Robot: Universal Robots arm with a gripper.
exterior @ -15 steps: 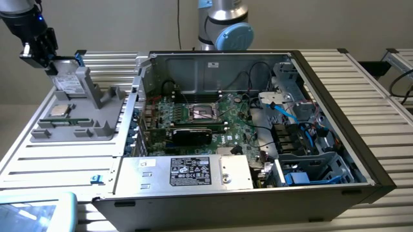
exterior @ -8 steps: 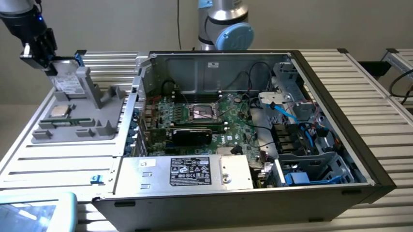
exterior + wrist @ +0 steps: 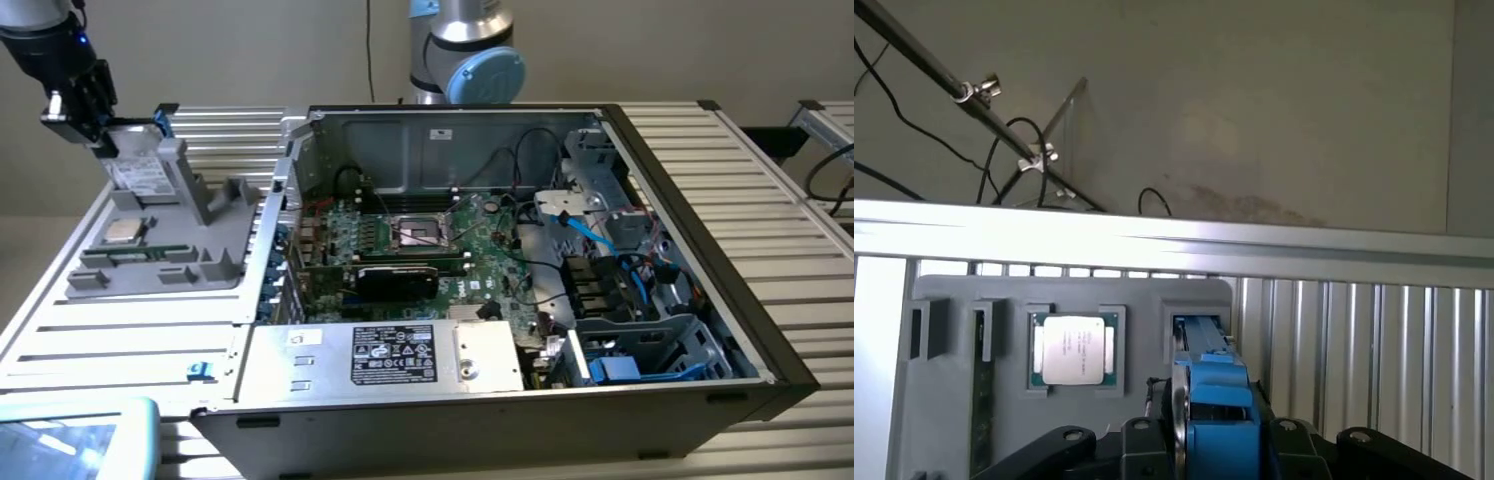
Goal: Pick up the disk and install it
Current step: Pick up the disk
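My gripper [image 3: 96, 135] [image 3: 1219, 440] is down on the top end of the disk [image 3: 140, 170] [image 3: 1216, 400], with its blue frame right in the middle of my tool. I am clamped on it. The disk stands upright in its slot at the far corner of the grey holder [image 3: 160, 270] [image 3: 954, 300], beside the chip [image 3: 124, 231] [image 3: 1073, 350]. The way I see it, the pick-up is barely begun, and the open computer case [image 3: 694, 200] has no disk in it yet.
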